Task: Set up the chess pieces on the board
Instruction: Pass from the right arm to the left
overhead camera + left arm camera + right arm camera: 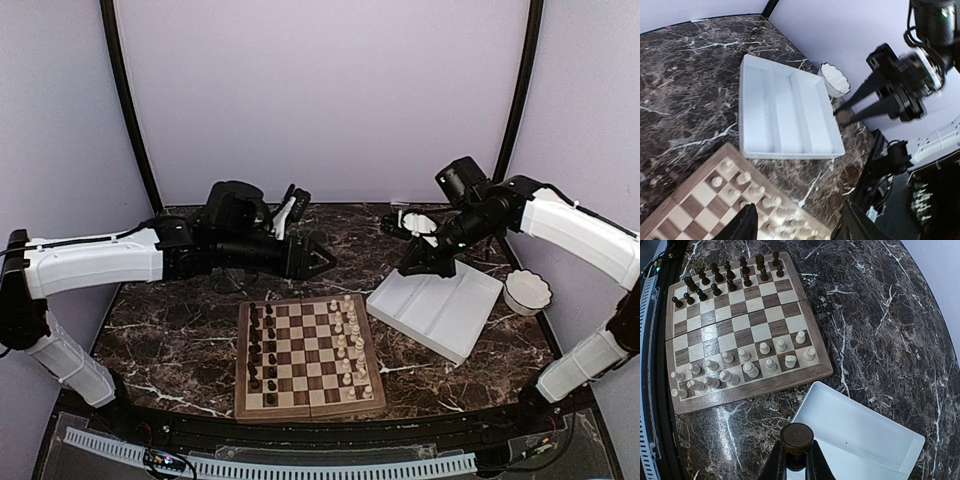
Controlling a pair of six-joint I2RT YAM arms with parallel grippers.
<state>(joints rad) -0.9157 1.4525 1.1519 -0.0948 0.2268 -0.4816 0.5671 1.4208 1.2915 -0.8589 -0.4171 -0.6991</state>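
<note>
Dark marble tabletop (180, 330): the left gripper (326, 262) hangs with fingers spread above the far edge of the board (305, 360), whose left edge carries the dark chess pieces (270, 347). Rightward, the right gripper (406, 269) pinches one dark piece (796, 436) over the white tray (450, 310), at its far-left corner.

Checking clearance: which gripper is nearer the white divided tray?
Right. The right gripper hovers over the tray's edge; the left gripper hangs past the chessboard's far edge.

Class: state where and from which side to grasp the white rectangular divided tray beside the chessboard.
Take the white rectangular divided tray by a thin upright outer wall, probably from straight above, one finger inside, one outside: it lies flat, too wide to span.
</note>
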